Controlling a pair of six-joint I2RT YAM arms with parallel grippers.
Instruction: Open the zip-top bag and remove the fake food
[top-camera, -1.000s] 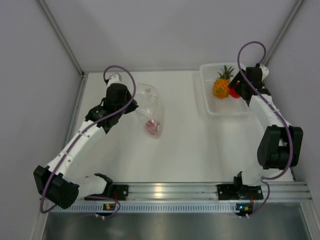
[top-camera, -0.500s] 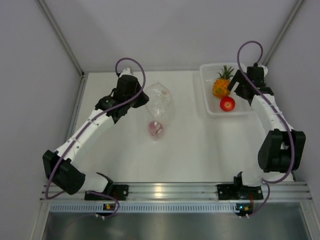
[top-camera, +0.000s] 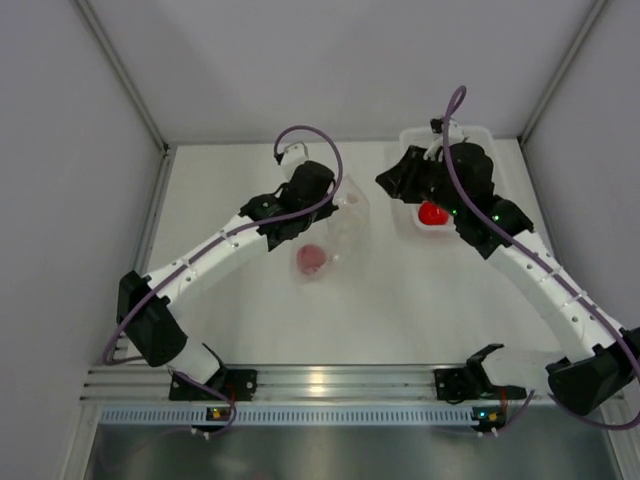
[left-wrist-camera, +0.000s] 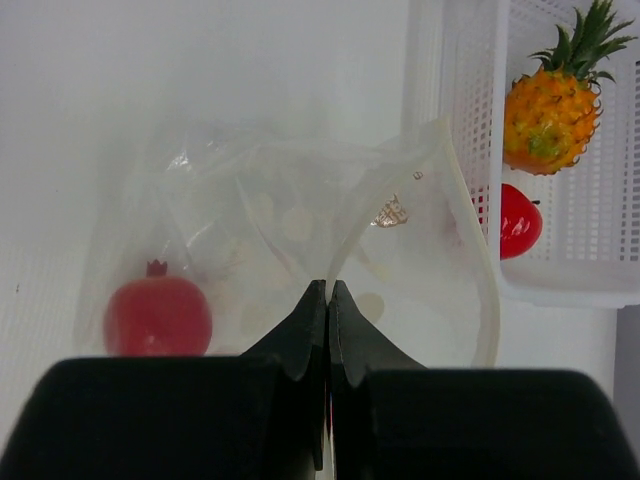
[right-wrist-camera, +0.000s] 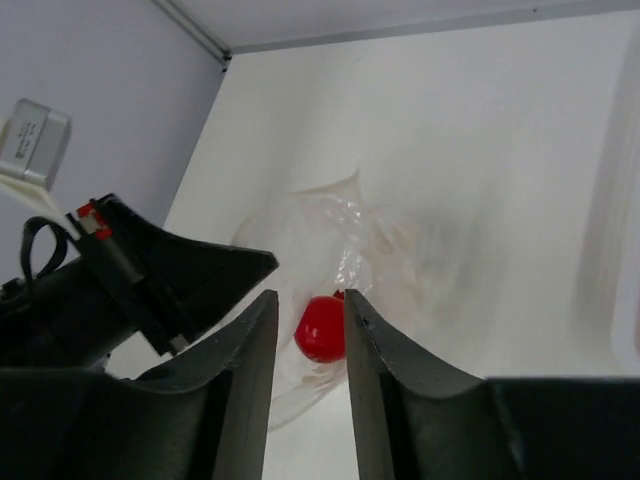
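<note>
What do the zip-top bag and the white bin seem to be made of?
Zip-top bag: thin clear plastic film, glossy; it crinkles and the red fruit shows through. Bin: seemingly rigid translucent white plastic; its walls carry a grid of small holes.

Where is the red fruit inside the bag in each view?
Top external: red fruit near picture centre.
Left wrist: lower left, beside the left gripper.
Right wrist: centre, in the gap of the right gripper.
Shared landmark: the zip-top bag enclosing it.
</note>
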